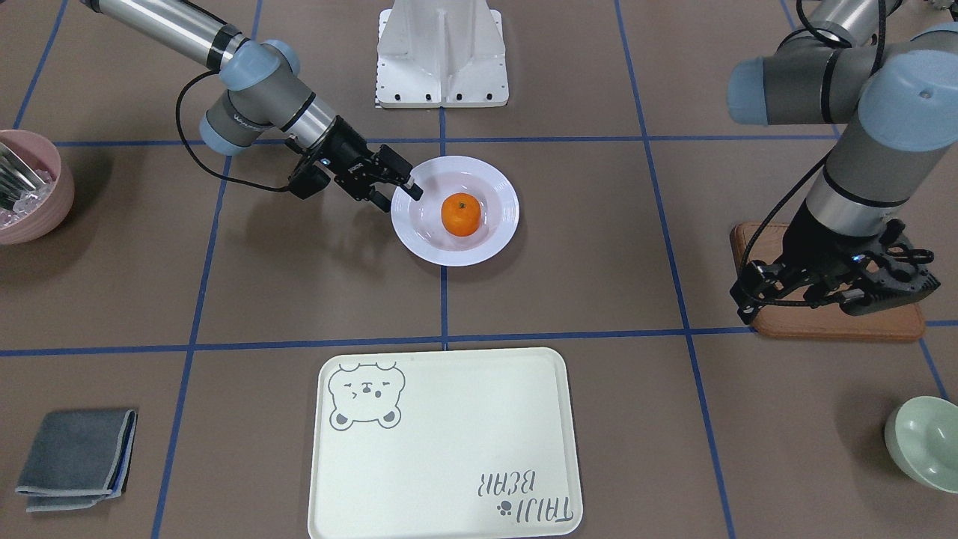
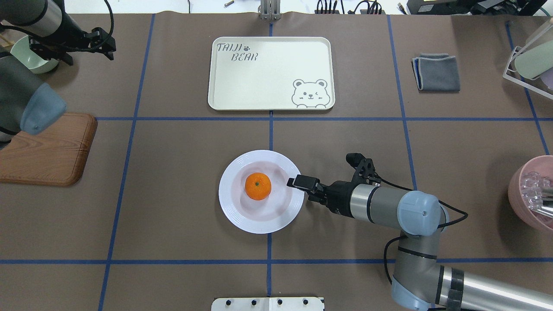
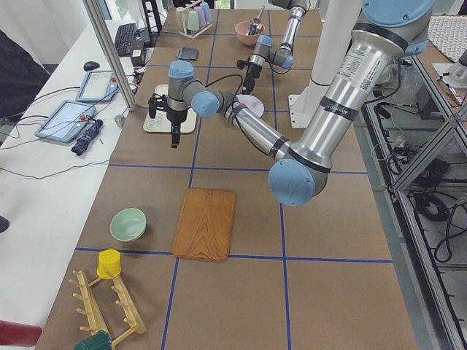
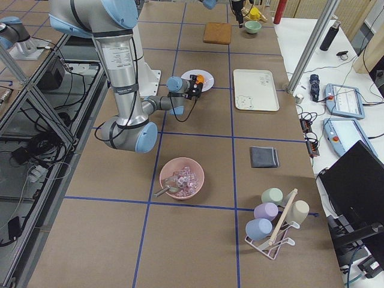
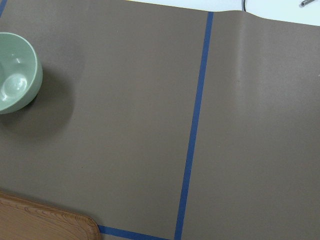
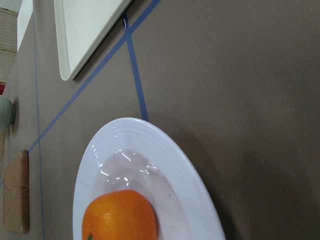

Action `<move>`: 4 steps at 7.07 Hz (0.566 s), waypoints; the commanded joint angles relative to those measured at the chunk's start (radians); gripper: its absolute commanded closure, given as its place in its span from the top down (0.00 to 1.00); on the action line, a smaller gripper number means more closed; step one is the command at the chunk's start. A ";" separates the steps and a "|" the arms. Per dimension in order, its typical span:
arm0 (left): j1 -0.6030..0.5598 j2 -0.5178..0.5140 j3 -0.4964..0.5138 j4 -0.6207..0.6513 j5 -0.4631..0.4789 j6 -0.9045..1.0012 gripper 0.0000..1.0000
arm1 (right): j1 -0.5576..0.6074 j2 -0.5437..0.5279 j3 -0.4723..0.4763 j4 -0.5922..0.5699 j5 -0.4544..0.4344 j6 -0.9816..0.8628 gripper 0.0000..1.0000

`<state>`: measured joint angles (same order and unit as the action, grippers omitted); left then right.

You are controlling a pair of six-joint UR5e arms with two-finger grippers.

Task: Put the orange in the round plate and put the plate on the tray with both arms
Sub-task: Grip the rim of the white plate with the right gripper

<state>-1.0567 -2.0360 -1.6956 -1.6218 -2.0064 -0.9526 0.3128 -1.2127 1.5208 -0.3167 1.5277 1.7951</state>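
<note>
The orange (image 2: 258,186) lies in the hollow of the round white plate (image 2: 235,211), which rests flat on the table's middle. My right gripper (image 2: 296,182) lies on its side at the plate's robot-right rim. Its upper finger (image 1: 410,187) reaches over the rim, but the gripper is open and grips nothing. The cream tray (image 2: 271,73) with the bear drawing lies beyond the plate, with nothing on it. My left gripper (image 1: 894,278) hangs open with nothing in it, high over bare table beyond the wooden board (image 2: 47,151), far from the plate.
A pale green bowl (image 1: 924,442) sits beyond the board on the robot's left. On the right, a pink bowl (image 2: 533,194) holds clear pieces and a utensil. A folded grey cloth (image 2: 436,71) lies right of the tray. A cup rack (image 4: 276,225) stands at the far right.
</note>
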 commanded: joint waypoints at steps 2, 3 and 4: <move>0.001 0.013 0.004 -0.004 0.000 0.000 0.98 | -0.008 0.036 -0.016 -0.009 -0.014 0.001 1.00; 0.003 0.013 0.002 -0.003 0.000 0.000 0.98 | -0.009 0.045 -0.036 -0.009 -0.014 0.000 1.00; 0.003 0.013 -0.001 -0.003 0.000 0.000 0.98 | -0.009 0.050 -0.039 -0.009 -0.014 0.001 1.00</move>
<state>-1.0544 -2.0242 -1.6938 -1.6248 -2.0065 -0.9526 0.3045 -1.1704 1.4911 -0.3246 1.5143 1.7956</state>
